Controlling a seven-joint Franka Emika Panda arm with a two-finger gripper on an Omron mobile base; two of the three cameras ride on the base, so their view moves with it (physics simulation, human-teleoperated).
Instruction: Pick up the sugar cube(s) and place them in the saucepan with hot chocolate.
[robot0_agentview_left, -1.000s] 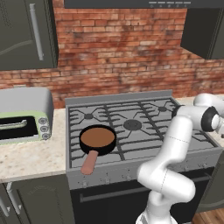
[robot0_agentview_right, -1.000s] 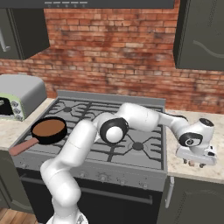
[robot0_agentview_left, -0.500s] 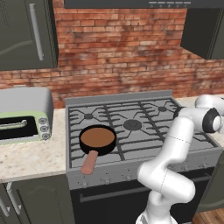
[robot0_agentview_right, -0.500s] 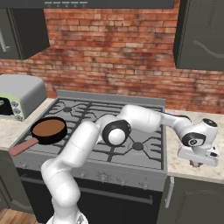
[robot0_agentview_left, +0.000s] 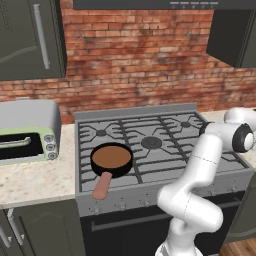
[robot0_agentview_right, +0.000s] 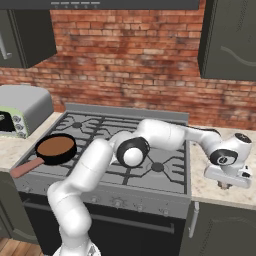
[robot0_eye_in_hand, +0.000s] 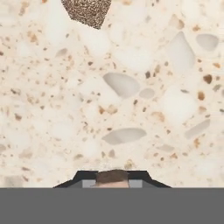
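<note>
One saucepan with hot chocolate (robot0_agentview_left: 111, 159) sits on the front left of the stove (robot0_agentview_left: 160, 145), its pink handle pointing toward the front edge. Two brown sugar cubes show in the hand view. One sugar cube (robot0_eye_in_hand: 112, 177) is pinched between the fingertips of the tool (robot0_eye_in_hand: 112, 180), low over the speckled counter (robot0_eye_in_hand: 131, 100) right of the stove. The second cube (robot0_eye_in_hand: 87, 11) lies on the counter beyond. One toaster oven (robot0_agentview_left: 27, 132) stands on the left counter.

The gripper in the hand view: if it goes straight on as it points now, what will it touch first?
Most likely the speckled beige stone counter straight ahead of the gripper, which is shut on a small brown cube. Depth is unclear.
</note>
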